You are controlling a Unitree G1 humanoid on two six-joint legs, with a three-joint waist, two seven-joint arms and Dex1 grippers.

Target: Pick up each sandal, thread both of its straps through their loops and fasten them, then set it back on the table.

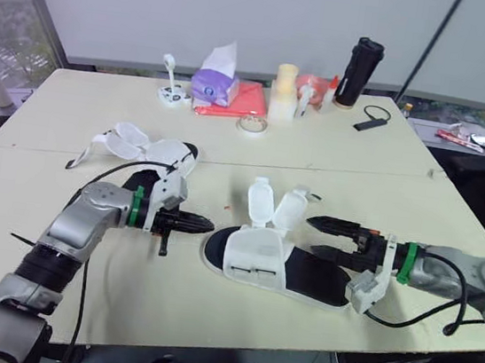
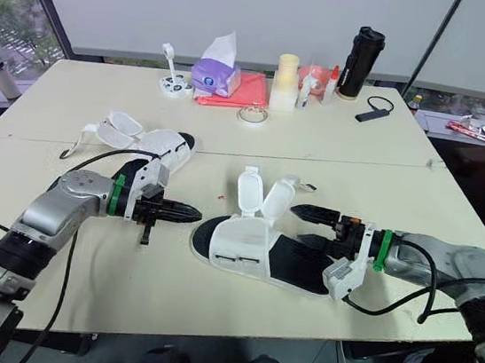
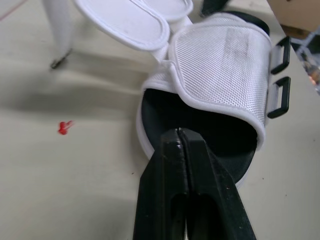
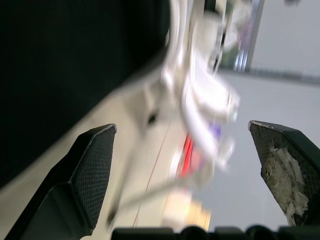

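Since the sandal (image 1: 276,262) looks light, stiff-soled and floppy in the straps (image 1: 273,205), I'd pinch its sole edge; left jaws are closed on nothing, right jaws gape empty.

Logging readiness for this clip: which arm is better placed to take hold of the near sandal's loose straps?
Right. The right gripper is open, its tips beside the upright straps of the sandal. The left gripper is shut, pointing at the toe end.
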